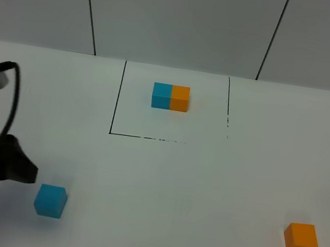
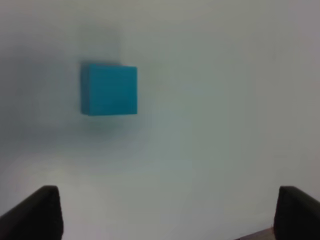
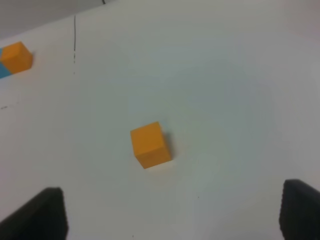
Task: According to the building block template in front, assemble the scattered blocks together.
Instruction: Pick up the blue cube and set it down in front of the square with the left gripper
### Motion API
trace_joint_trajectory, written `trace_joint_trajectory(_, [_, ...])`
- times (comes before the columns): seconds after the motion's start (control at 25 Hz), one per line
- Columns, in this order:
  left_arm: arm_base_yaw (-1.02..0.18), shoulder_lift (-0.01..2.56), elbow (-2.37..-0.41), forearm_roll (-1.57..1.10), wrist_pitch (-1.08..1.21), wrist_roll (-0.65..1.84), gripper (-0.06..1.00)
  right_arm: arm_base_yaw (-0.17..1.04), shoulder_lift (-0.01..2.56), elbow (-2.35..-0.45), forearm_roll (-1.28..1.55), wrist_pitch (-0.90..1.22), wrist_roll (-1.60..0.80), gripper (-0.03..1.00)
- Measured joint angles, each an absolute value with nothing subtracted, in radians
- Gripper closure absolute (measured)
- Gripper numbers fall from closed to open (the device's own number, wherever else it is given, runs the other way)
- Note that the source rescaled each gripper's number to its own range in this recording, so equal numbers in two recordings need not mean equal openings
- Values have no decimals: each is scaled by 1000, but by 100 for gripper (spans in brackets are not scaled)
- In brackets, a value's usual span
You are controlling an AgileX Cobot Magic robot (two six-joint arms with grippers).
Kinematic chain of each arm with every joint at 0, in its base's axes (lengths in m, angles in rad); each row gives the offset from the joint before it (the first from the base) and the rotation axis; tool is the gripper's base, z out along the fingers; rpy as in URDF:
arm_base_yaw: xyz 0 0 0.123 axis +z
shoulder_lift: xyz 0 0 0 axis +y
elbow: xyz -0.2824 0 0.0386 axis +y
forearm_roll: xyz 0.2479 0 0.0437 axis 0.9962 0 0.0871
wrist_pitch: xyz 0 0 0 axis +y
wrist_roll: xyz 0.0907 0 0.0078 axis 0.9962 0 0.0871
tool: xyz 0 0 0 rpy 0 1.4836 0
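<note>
The exterior high camera sits above the near edge of the white bench (image 1: 163, 179) and looks forward and down toward the far edge, where grey wall panels (image 1: 180, 20) rise. It takes in the template (image 1: 170, 97) by the far edge, the blue cube (image 1: 50, 200) toward the near left corner and the orange cube (image 1: 301, 238) toward the near right corner. The left wrist camera looks nearly straight down past the left hand (image 2: 167, 215). It is close and blurred, and shares only the blue cube. The right wrist camera, looking past the right hand (image 3: 170, 215), stands farther back, tilted toward the far edge, and shares the orange cube and the template's orange end.
</note>
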State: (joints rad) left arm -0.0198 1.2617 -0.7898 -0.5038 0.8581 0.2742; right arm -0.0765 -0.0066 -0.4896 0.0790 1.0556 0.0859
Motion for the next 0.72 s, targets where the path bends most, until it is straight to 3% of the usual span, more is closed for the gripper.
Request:
trace_joint_trajectory(0.28, [-237, 1553, -892, -291, 782, 41, 17, -77, -7, -490, 79, 1056, 86, 26])
trace_joint_trajectory(0.48, [-247, 1589, -917, -111, 776, -122, 17, -77, -7, -490, 79, 1056, 86, 26])
trace_joint_trajectory(0.72, [-247, 1622, -921, -91, 750, -150, 17, -77, -7, -490, 79, 1056, 86, 26])
